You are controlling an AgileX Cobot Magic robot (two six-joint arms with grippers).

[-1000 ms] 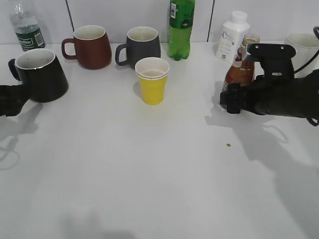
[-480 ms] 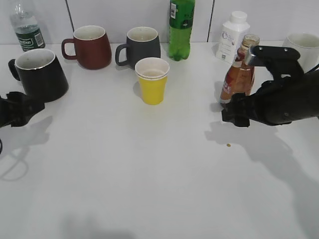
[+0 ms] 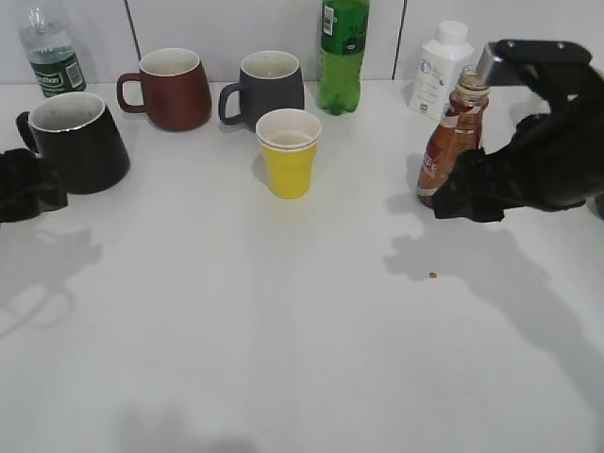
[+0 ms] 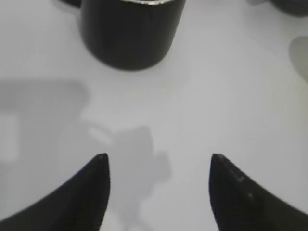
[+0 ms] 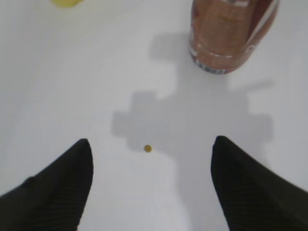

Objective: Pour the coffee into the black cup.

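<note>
— Hovering over the bench (image 3: 283, 330), both of my end effectors have their fingers spread apart and nothing between them. What do you see around the right end effector (image 5: 151, 185)?

— Your right end effector hangs just in front of the coffee (image 3: 455, 137), which stands upright near the back right of the bench, not touched. A small brown speck (image 5: 147, 148) lies on the bench below it.

— And my left end effector (image 4: 159, 187)?

— It sits at the left edge, just beside the black cup (image 3: 77, 142), short of contact. The cup stands upright, its handle turned toward the left. Farther back stand a maroon mug (image 3: 175, 90), a grey mug (image 3: 269, 88) and a green bottle (image 3: 343, 52); a yellow cup (image 3: 289, 153) stands in front of them.
</note>
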